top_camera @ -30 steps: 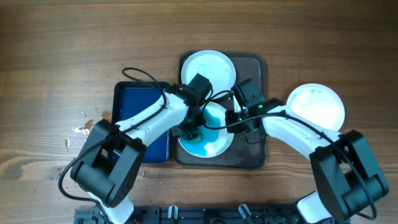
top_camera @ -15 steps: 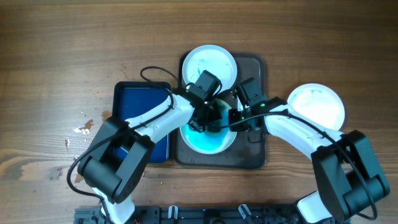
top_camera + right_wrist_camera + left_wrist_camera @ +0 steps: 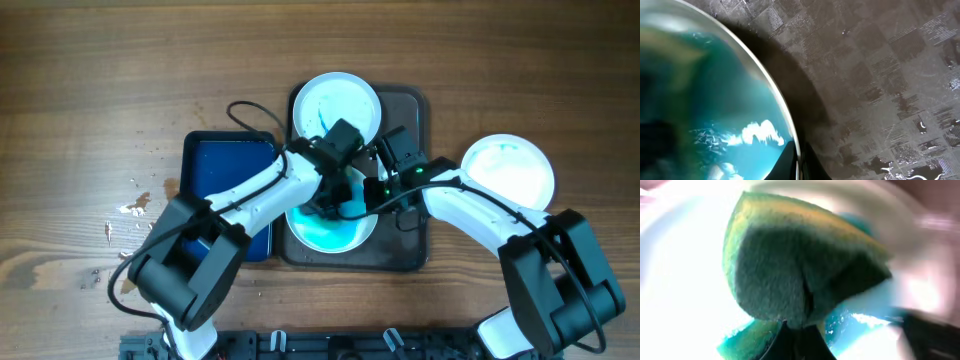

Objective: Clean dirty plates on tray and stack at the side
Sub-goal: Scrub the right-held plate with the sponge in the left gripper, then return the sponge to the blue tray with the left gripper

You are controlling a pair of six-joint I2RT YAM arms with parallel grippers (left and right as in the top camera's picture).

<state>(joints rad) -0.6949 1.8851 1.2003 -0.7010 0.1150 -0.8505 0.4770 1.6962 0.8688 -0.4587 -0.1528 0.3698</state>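
Observation:
A plate (image 3: 325, 232) smeared with blue lies at the front of the dark tray (image 3: 410, 250). My left gripper (image 3: 333, 205) is shut on a green and yellow sponge (image 3: 800, 270) and presses it on this plate (image 3: 680, 280). My right gripper (image 3: 372, 196) is shut on the plate's right rim (image 3: 790, 135), one finger inside and one outside. A second plate (image 3: 335, 100) with faint blue marks lies at the back of the tray. A third plate (image 3: 506, 172) lies on the table to the right of the tray.
A smaller deep-blue tray (image 3: 215, 170) sits left of the dark tray, under my left arm. Wet spots mark the wooden table (image 3: 130, 205) at the left. The dark tray's textured floor (image 3: 880, 75) is wet beside the plate.
My left gripper has swept the sponge across the front plate from its left part toward the upper right. The blue smear has spread. The right gripper has kept its hold.

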